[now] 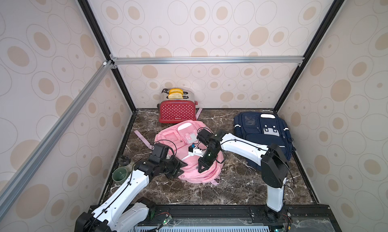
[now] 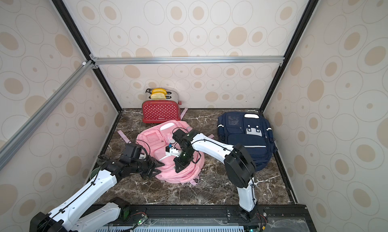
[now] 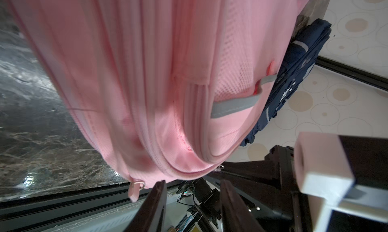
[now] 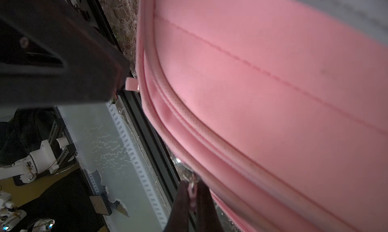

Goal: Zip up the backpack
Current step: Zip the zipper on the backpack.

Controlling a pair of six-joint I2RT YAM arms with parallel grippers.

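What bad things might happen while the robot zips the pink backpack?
1. The right gripper has its jaws shut on just the thin zipper pull. A hard tug might make the pull slip out.
2. The left gripper has open jaws beside the pink backpack and holds nothing. With no arm pinning it, the soft bag may slide or bunch up, and the zipper could jam.

Top views look down; wrist cameras hug the backpack (image 3: 147, 73).
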